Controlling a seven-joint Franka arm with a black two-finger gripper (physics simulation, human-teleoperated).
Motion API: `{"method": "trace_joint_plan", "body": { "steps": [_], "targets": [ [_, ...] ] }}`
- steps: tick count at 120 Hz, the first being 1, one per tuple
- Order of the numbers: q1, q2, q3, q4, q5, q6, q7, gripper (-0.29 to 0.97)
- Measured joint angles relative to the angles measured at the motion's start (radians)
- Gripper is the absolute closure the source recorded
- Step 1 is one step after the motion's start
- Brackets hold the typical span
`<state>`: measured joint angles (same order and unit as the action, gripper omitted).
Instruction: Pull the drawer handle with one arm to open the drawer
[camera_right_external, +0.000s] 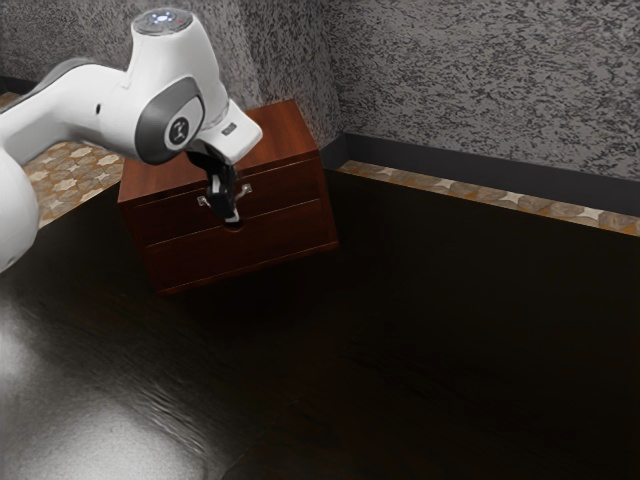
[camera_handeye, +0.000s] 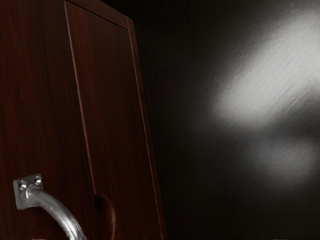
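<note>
Your end effector (camera_right_external: 228, 203) at the drawer handle (camera_handeye: 54, 207), grip you cannot tell, cabinet (camera_right_external: 280, 140) on dark bench (camera_right_external: 420, 360)

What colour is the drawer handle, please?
The handle is silvery metal, clearest in the wrist view.
</note>
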<state>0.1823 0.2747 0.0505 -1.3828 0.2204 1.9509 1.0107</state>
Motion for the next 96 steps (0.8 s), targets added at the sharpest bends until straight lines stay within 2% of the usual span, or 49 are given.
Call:
{"method": "trace_joint_plan", "body": {
  "steps": [45, 76, 96],
  "targets": [
    [0.005, 0.006, 0.0, -0.036, 0.011, 0.054, -0.054, 0.11],
    [0.055, 0.008, 0.0, -0.037, 0.01, 0.075, -0.067, 0.11],
    [0.055, 0.007, 0.0, -0.052, 0.009, 0.082, -0.069, 0.11]
  ]
}}
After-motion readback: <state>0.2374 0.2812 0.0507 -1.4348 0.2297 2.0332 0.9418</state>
